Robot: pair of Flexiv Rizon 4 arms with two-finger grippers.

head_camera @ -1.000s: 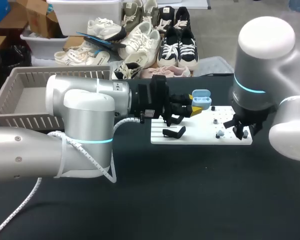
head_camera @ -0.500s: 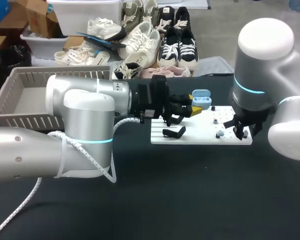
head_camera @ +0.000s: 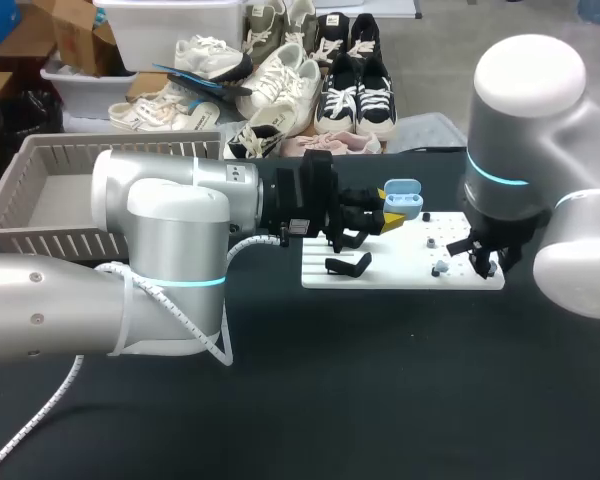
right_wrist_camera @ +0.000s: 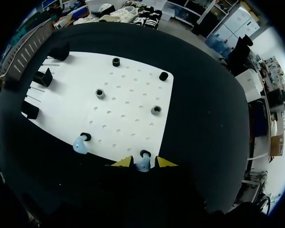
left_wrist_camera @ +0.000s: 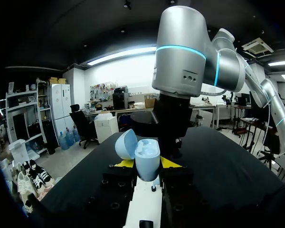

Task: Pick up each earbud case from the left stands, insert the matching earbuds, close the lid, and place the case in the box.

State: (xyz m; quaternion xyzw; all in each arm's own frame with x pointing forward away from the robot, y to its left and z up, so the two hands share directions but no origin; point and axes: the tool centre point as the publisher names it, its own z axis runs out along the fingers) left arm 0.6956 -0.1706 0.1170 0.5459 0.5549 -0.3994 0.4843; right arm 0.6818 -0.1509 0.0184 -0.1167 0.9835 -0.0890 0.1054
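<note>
Left pincer [left_wrist_camera: 147, 163] pinches an open pale-blue plastic earbud case [left_wrist_camera: 142, 151] (lid up). Right pincer [right_wrist_camera: 144, 162] straddles a small pale-blue earbud [right_wrist_camera: 142, 166], grip unclear; next, probably, lift it to the case.

Plain black table top [head_camera: 400, 400]

Two silver-grey robot arms are gleaming under the lab lights, the left arm [head_camera: 160, 230] and the right arm [head_camera: 530, 110] each glowing with a thin cyan ring. A white spiral-wrapped cable [head_camera: 126, 312] is trailing around the left arm, and its black left gripper [left_wrist_camera: 147, 163] is showing bright yellow fingertips [left_wrist_camera: 125, 163].
</note>
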